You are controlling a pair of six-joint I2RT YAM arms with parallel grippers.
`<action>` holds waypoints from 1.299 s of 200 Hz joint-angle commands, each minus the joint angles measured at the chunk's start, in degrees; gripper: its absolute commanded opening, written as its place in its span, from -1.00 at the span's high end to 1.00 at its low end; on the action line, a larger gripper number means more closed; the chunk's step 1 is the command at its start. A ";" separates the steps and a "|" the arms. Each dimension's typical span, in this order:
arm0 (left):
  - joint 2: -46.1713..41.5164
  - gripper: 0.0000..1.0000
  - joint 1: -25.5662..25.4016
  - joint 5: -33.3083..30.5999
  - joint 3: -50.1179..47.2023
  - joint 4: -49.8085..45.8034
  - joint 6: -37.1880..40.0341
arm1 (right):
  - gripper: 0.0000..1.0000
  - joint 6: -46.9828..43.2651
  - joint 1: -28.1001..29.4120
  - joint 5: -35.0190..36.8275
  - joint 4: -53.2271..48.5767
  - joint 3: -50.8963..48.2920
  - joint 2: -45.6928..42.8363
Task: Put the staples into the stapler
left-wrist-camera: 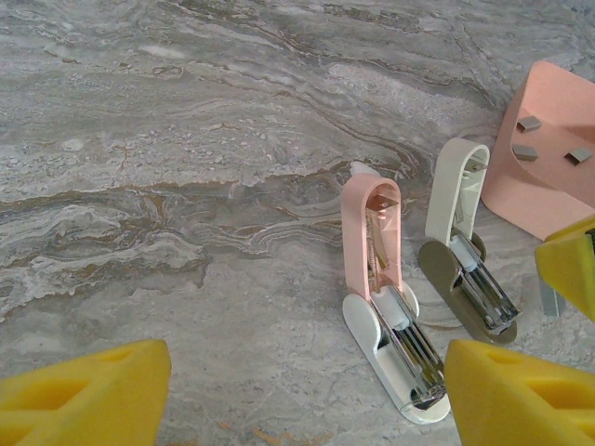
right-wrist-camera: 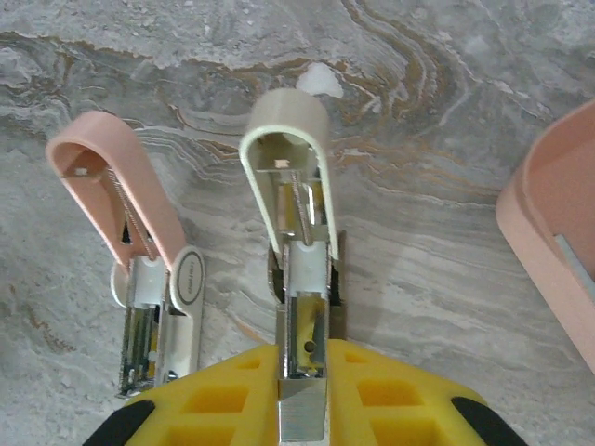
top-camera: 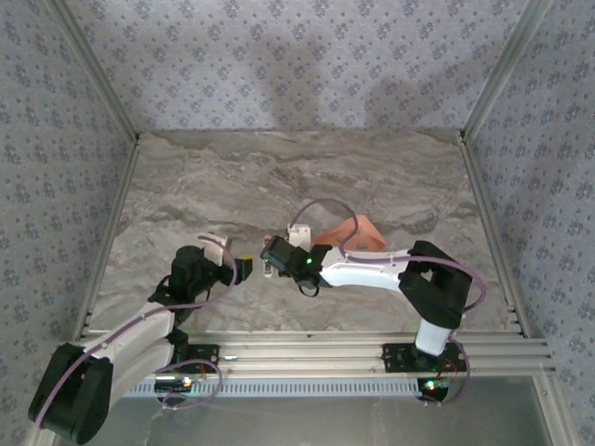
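Observation:
Two staplers lie flipped open side by side on the marble table: a pink one (left-wrist-camera: pixel 372 242) (right-wrist-camera: pixel 112 186) and a beige one (left-wrist-camera: pixel 456 200) (right-wrist-camera: pixel 286 158). My right gripper (right-wrist-camera: pixel 304 372) (top-camera: pixel 272 258) is shut on a short grey strip of staples (right-wrist-camera: pixel 303 418) (left-wrist-camera: pixel 550 302), held right at the front end of the beige stapler's metal channel. Loose staples (left-wrist-camera: pixel 523 151) lie in the salmon-pink tray (left-wrist-camera: pixel 548 190) (top-camera: pixel 358 232). My left gripper (left-wrist-camera: pixel 307 400) (top-camera: pixel 244 269) is open, low over the table, its right finger beside the pink stapler's front end and nothing between the pads.
Patterned walls close the table on three sides. Bare marble stretches to the left of and beyond the staplers. The tray (right-wrist-camera: pixel 539 232) sits just right of the beige stapler. A metal rail (top-camera: pixel 307 358) runs along the near edge by the arm bases.

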 commanded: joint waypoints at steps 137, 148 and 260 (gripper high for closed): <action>0.11 -0.56 -0.29 -1.10 1.09 1.24 0.83 | 0.65 -2.99 -3.02 -2.14 -2.34 4.51 5.24; 0.01 -0.56 -0.29 -1.20 1.04 1.24 0.84 | 0.66 -3.05 -3.03 -2.36 -2.28 4.55 5.42; 0.04 -0.56 -0.29 -1.37 1.09 1.16 0.84 | 0.66 -3.06 -3.04 -3.67 -2.18 4.52 6.52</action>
